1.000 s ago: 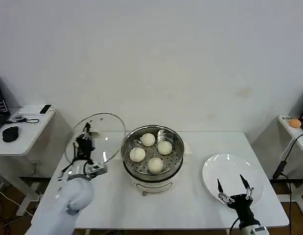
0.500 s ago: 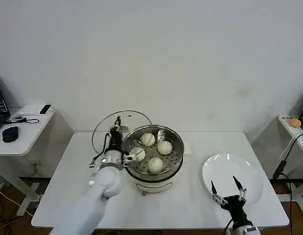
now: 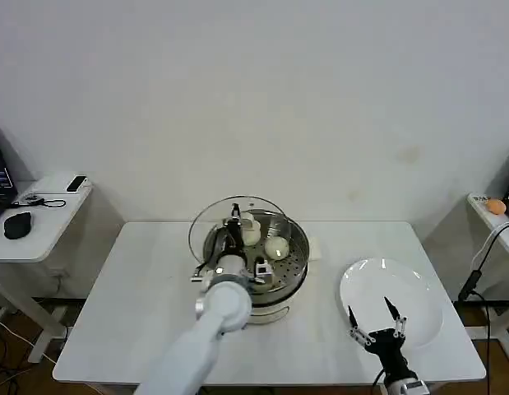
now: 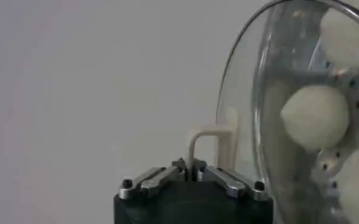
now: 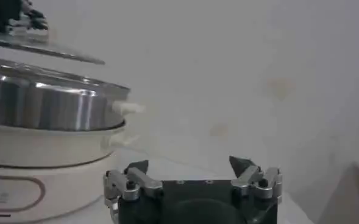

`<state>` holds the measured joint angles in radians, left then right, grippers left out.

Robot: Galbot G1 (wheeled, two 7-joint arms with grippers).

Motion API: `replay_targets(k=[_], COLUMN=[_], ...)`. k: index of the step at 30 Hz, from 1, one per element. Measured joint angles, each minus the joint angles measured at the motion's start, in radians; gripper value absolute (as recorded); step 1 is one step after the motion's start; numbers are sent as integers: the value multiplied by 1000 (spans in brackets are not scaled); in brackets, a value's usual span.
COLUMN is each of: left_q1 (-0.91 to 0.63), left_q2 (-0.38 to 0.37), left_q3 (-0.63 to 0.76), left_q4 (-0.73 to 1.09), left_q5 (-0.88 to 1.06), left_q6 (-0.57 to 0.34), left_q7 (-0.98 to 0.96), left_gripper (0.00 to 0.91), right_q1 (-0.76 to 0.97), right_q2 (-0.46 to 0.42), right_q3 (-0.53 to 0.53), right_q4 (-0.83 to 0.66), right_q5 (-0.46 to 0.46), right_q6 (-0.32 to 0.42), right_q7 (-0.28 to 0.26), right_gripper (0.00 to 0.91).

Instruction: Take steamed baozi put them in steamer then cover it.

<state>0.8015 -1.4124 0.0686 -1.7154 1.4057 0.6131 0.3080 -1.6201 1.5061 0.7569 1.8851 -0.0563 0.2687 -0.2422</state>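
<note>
Nearest the front edge of the counter [image 3: 139, 329], toward its right front corner, the right gripper [image 3: 375, 322] is parked above the near rim of the empty white plate [image 3: 418, 284], its fingers spread apart and holding nothing; it is best left there while the cover is set. Farther in, at the middle of the counter, the steamer [image 3: 270, 284] stands with the steamed baozi [image 3: 276, 247] lying on its perforated tray, so the loading looks finished and only the covering is judged to be in hand. The cover [image 3: 221, 222] is held above the left part of the steamer, offset toward the counter's left edge and not yet seated. The left gripper [image 3: 232, 233] reaches in from the near left, forearm stretched across the counter, with its fingers [image 4: 225, 176] closed on the cover's cream bar handle [image 4: 213, 146]. To do the step well, the cover should be carried on toward the right until its metal rim is centred over the pot's rim, levelled, and lowered straight down so that it settles all round without knocking a bun; the handle should be released only once the rim rests evenly.
</note>
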Motion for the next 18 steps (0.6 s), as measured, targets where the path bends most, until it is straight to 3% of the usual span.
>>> replay_targets(k=[18], left_q1=[47], left_q2=[-74], left_q3=[18], left_q4=[-30], left_q5=[135], left_q6=[2], left_q7=[98], left_gripper=[0], right_q1=[5], right_q2=[5], right_q3=[-21], right_q4=[-14], right_q5=[-17], right_q6=[0], right_q7=[-1], right_gripper=[907])
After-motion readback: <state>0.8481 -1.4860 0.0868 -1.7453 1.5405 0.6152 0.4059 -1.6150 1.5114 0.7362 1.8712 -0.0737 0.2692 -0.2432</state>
